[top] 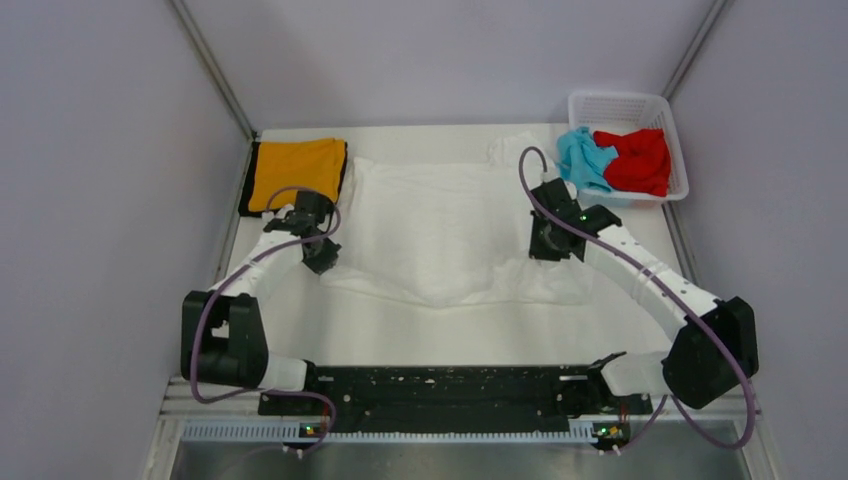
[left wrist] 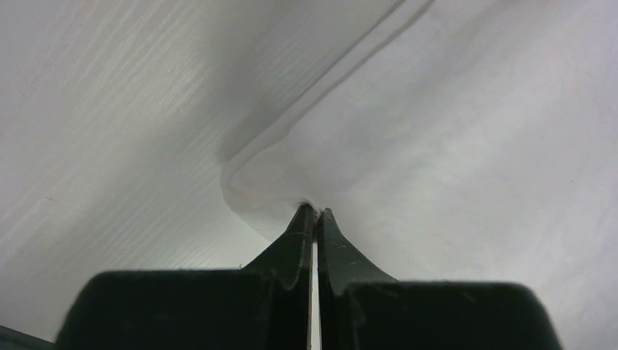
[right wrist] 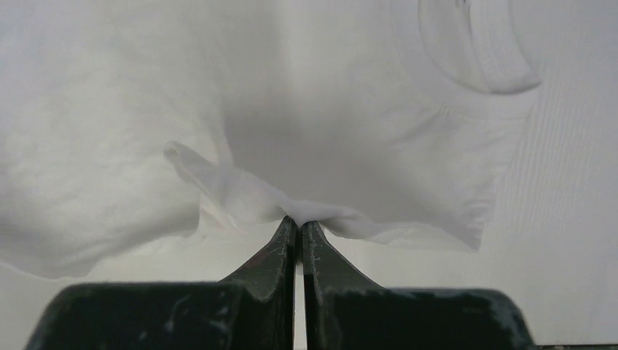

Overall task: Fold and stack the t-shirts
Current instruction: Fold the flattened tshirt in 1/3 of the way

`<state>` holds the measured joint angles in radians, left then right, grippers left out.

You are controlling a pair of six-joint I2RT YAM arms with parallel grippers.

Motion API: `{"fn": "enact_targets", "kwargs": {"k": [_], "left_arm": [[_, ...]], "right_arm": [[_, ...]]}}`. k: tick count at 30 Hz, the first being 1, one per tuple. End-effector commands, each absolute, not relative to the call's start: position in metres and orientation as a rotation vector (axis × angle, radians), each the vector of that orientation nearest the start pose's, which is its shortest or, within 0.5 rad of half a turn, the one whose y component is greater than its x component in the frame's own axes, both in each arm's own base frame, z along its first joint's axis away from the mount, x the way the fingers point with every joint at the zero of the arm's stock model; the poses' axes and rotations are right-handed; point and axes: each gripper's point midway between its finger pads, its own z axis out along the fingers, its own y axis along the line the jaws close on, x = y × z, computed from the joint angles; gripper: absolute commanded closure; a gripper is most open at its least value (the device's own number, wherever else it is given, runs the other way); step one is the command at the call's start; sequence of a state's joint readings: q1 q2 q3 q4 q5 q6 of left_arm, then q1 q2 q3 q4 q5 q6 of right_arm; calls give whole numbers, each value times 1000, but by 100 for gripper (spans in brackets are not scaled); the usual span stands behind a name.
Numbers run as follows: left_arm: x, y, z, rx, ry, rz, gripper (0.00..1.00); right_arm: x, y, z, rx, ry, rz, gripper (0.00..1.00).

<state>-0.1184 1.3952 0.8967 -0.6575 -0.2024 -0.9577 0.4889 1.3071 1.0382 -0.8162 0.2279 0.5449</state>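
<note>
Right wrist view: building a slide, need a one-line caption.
Right gripper pinching a bunched edge of the white t-shirt, ribbed collar at upper right.

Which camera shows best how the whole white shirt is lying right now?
Top external: the white t-shirt shows spread out, with nearly its full outline in view. Left wrist shows only the edge pinched by the left gripper; right wrist shows only a bunched fold in the right gripper, plus the collar.

A white plastic lattice basket point(top: 625, 104) sits at the far right corner of the pale table point(top: 440, 335).
</note>
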Motion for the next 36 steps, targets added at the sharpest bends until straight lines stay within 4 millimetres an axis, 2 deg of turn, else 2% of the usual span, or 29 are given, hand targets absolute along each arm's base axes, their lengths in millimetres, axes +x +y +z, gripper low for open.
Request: {"fn": "enact_targets", "kwargs": {"k": [1, 7, 15, 21, 29, 32, 34, 35, 36], "left_arm": [[317, -24, 79, -1128, 2382, -35, 100], [330, -17, 82, -1150, 2359, -26, 100], [353, -12, 90, -1136, 2334, -29, 100], [368, -9, 96, -1129, 2320, -6, 100], [398, -11, 81, -1126, 2348, 13, 100], [410, -9, 70, -1134, 2355, 40, 84], [415, -10, 72, -1139, 2360, 38, 69], [418, -12, 74, -1134, 2364, 23, 58], [420, -14, 78, -1120, 2364, 6, 47]], "right_arm": [[311, 115, 159, 145, 2445, 49, 100], [339, 114, 178, 128, 2375, 47, 100], [368, 108, 183, 102, 2349, 29, 100], [388, 103, 182, 107, 2345, 26, 100], [419, 101, 166, 114, 2364, 36, 100], [442, 98, 151, 133, 2360, -1, 99], [460, 93, 139, 167, 2371, -48, 95], [466, 89, 133, 189, 2389, -79, 86], [470, 87, 122, 205, 2425, -113, 61]]}}
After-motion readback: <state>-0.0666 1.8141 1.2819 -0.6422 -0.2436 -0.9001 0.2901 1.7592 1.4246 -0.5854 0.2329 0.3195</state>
